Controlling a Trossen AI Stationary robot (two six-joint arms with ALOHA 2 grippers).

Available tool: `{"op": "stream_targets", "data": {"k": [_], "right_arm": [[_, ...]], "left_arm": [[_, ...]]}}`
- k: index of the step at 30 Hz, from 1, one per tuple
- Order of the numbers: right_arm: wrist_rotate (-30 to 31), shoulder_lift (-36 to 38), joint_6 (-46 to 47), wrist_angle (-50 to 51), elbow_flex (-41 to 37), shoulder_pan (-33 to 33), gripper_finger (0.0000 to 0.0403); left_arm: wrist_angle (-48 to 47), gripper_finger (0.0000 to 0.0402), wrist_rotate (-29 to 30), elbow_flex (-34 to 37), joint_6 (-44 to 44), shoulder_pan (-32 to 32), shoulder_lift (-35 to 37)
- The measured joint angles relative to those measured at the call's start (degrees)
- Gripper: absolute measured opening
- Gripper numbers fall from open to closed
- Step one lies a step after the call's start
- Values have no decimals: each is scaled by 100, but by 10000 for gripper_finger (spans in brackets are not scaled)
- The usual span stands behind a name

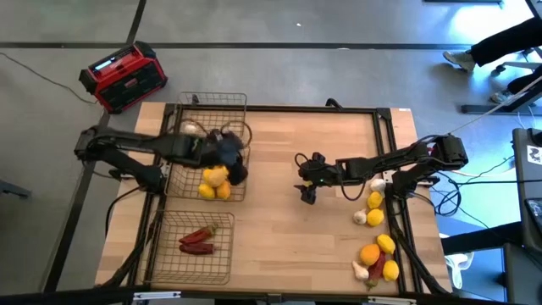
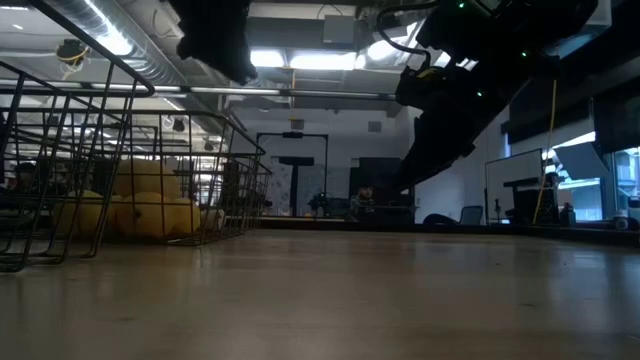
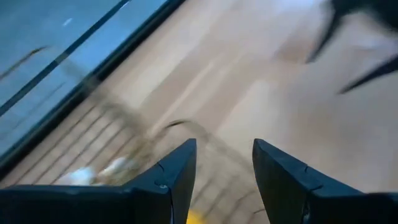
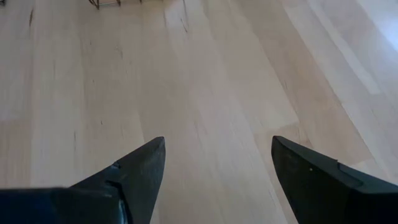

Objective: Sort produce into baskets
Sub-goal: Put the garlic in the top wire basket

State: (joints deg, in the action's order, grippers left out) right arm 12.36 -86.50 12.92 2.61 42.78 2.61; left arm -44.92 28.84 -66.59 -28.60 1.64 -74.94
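Baskets (image 1: 206, 112), three; basketed lemons (image 1: 213, 183), three.

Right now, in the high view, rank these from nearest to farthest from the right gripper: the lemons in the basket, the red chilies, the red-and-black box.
Measured from the right gripper, open over the bare table middle:
1. Lemons, in the middle basket to its left, under the left gripper.
2. Red chilies, in the near-left basket.
3. Red-and-black box, on the floor past the table's far-left corner.

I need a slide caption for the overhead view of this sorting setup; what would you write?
Left gripper above the lemon basket, right gripper open over bare table, unsorted produce at right.
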Motion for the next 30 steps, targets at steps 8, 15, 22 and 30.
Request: {"op": "stream_targets", "data": {"k": [8,15,22,30], "right_arm": [[-632,20,-214,664,188,0,289],[-1296,20,-291,2043,648,10,289],[-1117,20,20,3056,824,431,289],[-759,423,821,3884,826,1196,289]], "left_arm": [[1932,153,21,975,-94,921,-11],[2712,153,20,1537,-278,1301,-13],[2928,153,20,1631,-254,1321,-13],[3114,153,42,1631,-106,1321,-13]]}}
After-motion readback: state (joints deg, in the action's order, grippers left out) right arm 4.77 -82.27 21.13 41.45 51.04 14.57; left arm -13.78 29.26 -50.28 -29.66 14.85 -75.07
